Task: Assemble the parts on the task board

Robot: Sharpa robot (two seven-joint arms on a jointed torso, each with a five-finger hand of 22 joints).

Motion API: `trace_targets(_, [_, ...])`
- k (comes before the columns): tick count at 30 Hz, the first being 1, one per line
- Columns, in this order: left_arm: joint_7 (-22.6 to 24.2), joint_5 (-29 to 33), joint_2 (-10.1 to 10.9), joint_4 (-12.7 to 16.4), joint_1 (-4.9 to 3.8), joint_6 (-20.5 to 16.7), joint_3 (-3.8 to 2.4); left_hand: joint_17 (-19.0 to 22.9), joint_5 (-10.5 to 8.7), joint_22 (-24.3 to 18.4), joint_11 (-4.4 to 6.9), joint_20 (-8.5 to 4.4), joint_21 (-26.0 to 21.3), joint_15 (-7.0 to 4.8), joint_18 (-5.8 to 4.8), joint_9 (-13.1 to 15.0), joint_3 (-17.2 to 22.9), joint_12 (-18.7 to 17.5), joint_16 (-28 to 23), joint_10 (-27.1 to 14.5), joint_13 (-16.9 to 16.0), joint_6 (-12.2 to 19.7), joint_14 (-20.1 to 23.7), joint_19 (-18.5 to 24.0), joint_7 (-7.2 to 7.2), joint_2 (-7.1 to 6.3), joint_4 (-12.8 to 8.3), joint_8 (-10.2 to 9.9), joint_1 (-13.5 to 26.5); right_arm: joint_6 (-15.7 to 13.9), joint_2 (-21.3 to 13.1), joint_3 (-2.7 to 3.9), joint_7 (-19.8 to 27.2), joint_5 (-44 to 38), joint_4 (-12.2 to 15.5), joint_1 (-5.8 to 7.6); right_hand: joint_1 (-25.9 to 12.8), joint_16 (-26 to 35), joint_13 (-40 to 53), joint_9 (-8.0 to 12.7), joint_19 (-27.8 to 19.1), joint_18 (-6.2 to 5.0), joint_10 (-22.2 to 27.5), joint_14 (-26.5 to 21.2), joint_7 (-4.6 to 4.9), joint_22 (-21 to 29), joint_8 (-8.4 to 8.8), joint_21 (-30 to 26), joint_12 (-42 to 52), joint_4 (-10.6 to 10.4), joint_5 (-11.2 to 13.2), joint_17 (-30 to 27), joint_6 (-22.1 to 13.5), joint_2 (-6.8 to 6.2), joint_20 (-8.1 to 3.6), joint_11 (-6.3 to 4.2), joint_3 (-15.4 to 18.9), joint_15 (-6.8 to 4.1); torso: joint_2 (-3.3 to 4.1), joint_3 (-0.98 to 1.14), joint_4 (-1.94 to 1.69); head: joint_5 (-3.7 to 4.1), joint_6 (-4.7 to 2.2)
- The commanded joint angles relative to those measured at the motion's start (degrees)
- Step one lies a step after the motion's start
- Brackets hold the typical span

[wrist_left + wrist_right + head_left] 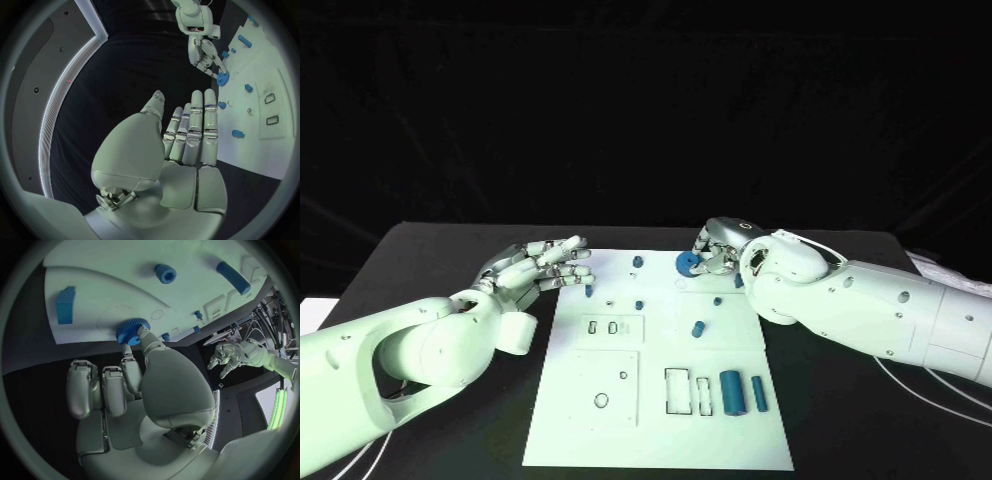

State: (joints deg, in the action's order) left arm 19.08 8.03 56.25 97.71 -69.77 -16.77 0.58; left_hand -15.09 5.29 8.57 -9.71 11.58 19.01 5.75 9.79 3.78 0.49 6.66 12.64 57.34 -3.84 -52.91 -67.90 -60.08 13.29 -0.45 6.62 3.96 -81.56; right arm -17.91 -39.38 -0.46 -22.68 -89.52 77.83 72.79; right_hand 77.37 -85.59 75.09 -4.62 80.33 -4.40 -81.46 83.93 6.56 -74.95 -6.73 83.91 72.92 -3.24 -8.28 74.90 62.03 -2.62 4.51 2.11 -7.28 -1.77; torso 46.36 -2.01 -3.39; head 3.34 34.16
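A matte black table (430, 250) lies under both my arms. Between my hands sits the task board (625, 440), a flat white rectangular plate with smooth faces and thin outlined cut-outs, some rectangular and some small and oval.

My left hand (538, 270) hovers just off the board's edge, on my own left side of it. Its silver segmented fingers (197, 130) are stretched out side by side, the thumb set apart, and it holds nothing; nothing touches its palm.

My right hand (718, 250) is at the far end of the board. Its fingers curl in, and thumb and a fingertip pinch a round blue gear (131, 331) with a ridged, toothed rim. The gear sits at the board's edge, against the white surface; I cannot tell whether it rests there or is lifted a little.

Nearer to me than my right hand, two smooth blue cylinders (731, 390) lie flat side by side on the board, the thicker one beside a rectangular outline. Between them and my right hand stands a small blue peg (697, 328). Just beside my left fingertips, several tiny blue studs (638, 262) stand upright on the board.
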Motion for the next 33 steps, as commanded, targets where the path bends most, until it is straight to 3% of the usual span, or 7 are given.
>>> trace_targets(1, [0.06,-0.4,-0.11,0.1,-0.09,1.24,-0.04,-0.05,0.22,0.07,0.03,0.03,0.33,0.06,0.49,0.09,-0.04,0.3,0.16,-0.18,-0.05,-0.16,0.45,0.22,-0.1,0.09,-0.38,0.28,-0.3,-2.55,-0.28,0.0,1.13,0.47,1.4,-0.1,-0.24,-0.2,0.11,-0.14,0.32,1.15,-0.1,4.46,0.02,-0.38,-0.28,0.34,0.16,-0.01,-0.49,7.18,0.37,0.65,-0.09,-0.35,-0.57,-0.33,0.01,0.0,-0.03,-0.08,0.07])
trace_targets(14, [-0.06,-0.4,-0.2,0.04,-0.08,1.38,-0.03,-0.08,0.22,0.08,0.03,0.03,0.35,0.06,0.49,0.09,-0.03,0.32,0.16,-0.19,-0.05,-0.15,0.47,0.24,-0.09,0.09,-0.44,0.28,-0.33,-3.42,-0.45,0.02,1.57,0.09,6.29,-0.17,-1.19,-0.13,-0.06,-0.07,0.36,1.17,0.01,4.43,0.1,-0.45,0.04,0.38,-0.17,-0.55,-0.79,7.06,0.27,0.35,-0.17,-0.3,-0.51,-0.34,0.0,-0.02,-0.04,-0.41,0.1])
trace_targets(33, [-0.14,-0.4,-0.34,0.01,-0.08,1.47,-0.03,-0.14,0.2,0.09,0.0,0.03,0.37,0.07,0.49,0.07,-0.04,0.34,0.17,-0.26,-0.03,-0.09,0.5,0.26,-0.03,0.07,-0.5,0.24,-0.31,-2.91,2.57,0.0,1.83,-0.01,6.44,-0.22,-1.26,-0.08,-0.2,-0.07,0.36,1.17,0.09,4.41,0.08,-0.46,0.08,0.38,-0.36,-0.64,-0.81,6.97,0.29,0.46,-0.18,-0.31,-0.61,-0.34,0.02,-0.03,-0.05,-0.9,0.29])
